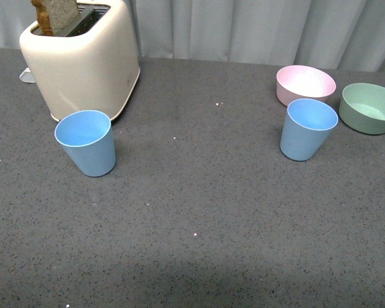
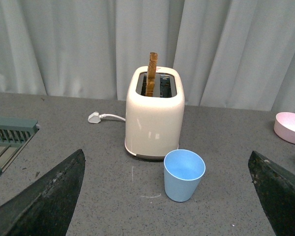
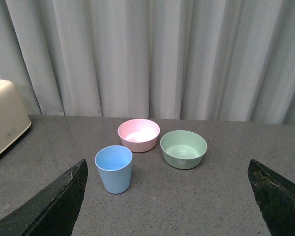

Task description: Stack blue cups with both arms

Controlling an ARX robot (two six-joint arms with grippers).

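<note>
- Grey speckled counter [image 1: 199,218]: there's a big bare stretch in the middle, and I reckon that's the natural spot to bring the cups together.
- Cream toaster [image 1: 83,61] with a bread slice [image 1: 54,14] poking up sits just behind the left blue cup [image 1: 85,142]. I'd come at that cup from the front.
- Left gripper [image 2: 165,153] and right gripper [image 3: 167,162]: both are spread wide and holding nothing. Each faces its own cup from well short of it, and neither arm shows in the front view.
- Green bowl [image 1: 369,108] and pink bowl [image 1: 305,83] sit behind the right blue cup [image 1: 308,129], with the pink one just beside it.
- Both cups are upright with mouths up and stand well apart, one per arm. Nothing is stacked yet.
</note>
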